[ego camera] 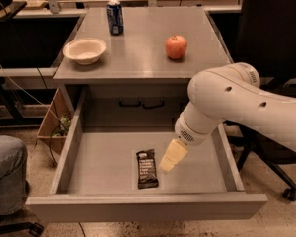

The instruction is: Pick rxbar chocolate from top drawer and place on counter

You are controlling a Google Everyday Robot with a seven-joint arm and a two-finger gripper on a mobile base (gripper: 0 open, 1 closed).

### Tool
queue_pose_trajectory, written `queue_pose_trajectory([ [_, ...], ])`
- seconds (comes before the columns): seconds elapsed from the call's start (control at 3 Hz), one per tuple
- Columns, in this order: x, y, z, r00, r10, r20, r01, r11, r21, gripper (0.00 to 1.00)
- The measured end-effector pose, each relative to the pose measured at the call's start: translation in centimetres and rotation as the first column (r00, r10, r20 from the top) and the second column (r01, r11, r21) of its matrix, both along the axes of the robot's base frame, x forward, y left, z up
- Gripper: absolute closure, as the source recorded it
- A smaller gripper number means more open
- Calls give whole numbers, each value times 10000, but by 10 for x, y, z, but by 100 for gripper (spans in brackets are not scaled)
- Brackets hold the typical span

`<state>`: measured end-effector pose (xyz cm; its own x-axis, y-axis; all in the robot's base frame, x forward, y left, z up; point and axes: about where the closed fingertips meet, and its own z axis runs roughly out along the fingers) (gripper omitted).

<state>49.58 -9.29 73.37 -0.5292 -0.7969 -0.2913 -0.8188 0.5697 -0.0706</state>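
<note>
Nearest you, the top drawer [138, 209] stands pulled fully out over a speckled floor, its broad grey front panel facing you. A knee in blue jeans [5, 177] shows at the left edge. On the drawer's flat grey bottom lies the rxbar chocolate [147, 169], just left of centre and towards the front. It is a slim dark brown-black wrapper with pale lettering, lying flat with its long side running front to back.

Just right of the bar you see the gripper [166, 166], cream-coloured and angled down and to the left inside the drawer. Its tip is close beside the bar; you cannot tell whether they touch, but it is released. The white arm [237, 98] comes in from the right, above the drawer's right wall.

Behind, the grey, faintly glossy worktop [138, 53] carries a white bowl [84, 50] at the left, a red apple [176, 47] at the right and a blue soda can [115, 17] at the back. A dark office chair [271, 28] stands to the right.
</note>
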Motion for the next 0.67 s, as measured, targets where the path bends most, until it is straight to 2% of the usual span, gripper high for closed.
queue_pose_trajectory([
  [0.33, 0, 0, 0, 10000, 0, 0, 0, 10000, 0, 0],
  [0.67, 17, -1, -10, 9955, -951, -32, 951, 9932, 676, 0],
])
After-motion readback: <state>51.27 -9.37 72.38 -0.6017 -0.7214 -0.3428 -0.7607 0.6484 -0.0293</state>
